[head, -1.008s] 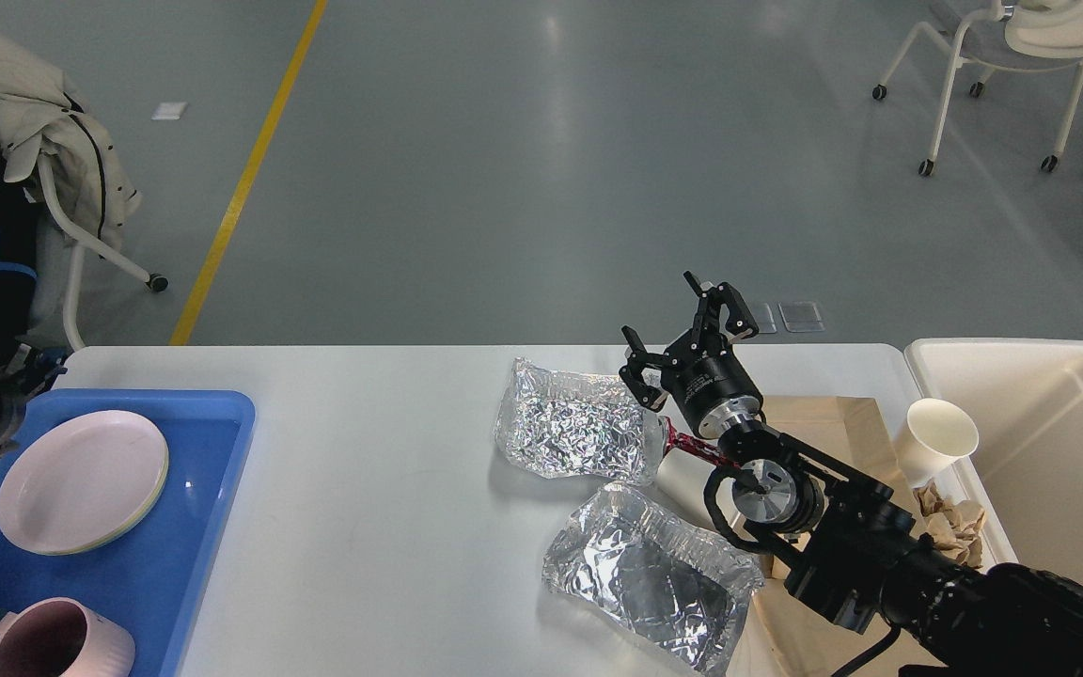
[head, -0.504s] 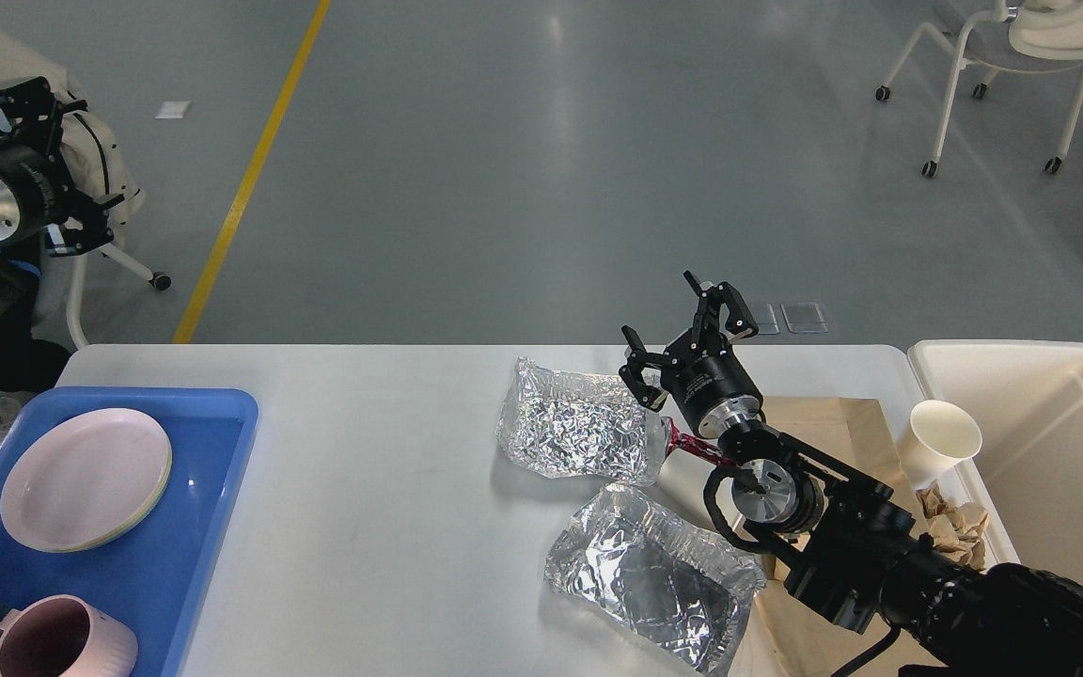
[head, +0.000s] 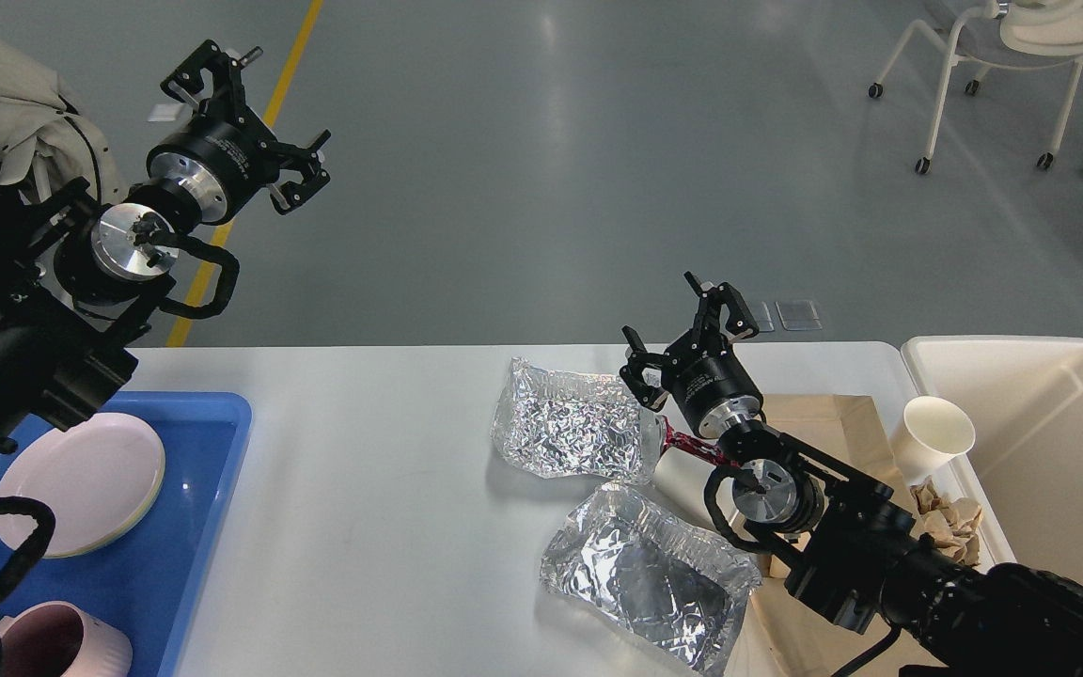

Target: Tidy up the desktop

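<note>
The white desktop fills the lower view. On it lie two crumpled foil bags, one at the middle and one nearer the front. A brown paper sheet, a white paper cup and crumpled brown paper lie at the right. My right gripper is open and empty, raised above the far edge of the middle foil bag. My left gripper is open and empty, raised high at the upper left, well above the desktop.
A blue tray at the left holds a pink plate and a pink mug. A cream-white bin stands at the right edge. A red-and-white can-like object lies under my right wrist. Chairs stand on the floor beyond.
My left arm has swung up and to the right from the left edge, now raised high over the tray. My right arm has not moved.
</note>
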